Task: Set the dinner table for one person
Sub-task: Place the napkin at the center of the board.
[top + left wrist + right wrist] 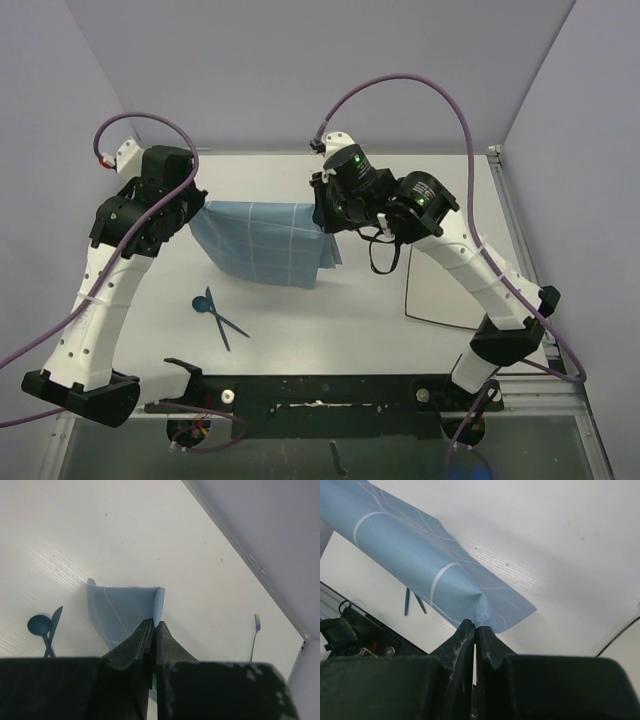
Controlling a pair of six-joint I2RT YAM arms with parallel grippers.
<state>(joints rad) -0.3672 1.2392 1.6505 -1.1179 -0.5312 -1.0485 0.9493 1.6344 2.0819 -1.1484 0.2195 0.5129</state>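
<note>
While the blue mat (265,245) is hanging between both arms over the dinner table (330,320), the setting is looking barely begun from above: spoon (199,303) and knife (224,338) are lying crossed at the mat's 7 o'clock, nothing laid. Left wrist: left gripper (154,625), fingers pressing together, is pinching a mat corner; fork (256,629) is lying at 3 o'clock. Right wrist: right gripper (472,626) is likewise pinching the other corner.

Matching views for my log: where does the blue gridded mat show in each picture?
Top external: blue mat, middle, held up at both ends.
Left wrist: lower centre, pinched in the left gripper.
Right wrist: upper left to centre, pinched in the right gripper.
Shared landmark: the dark cutlery pair lying near the mat.
</note>
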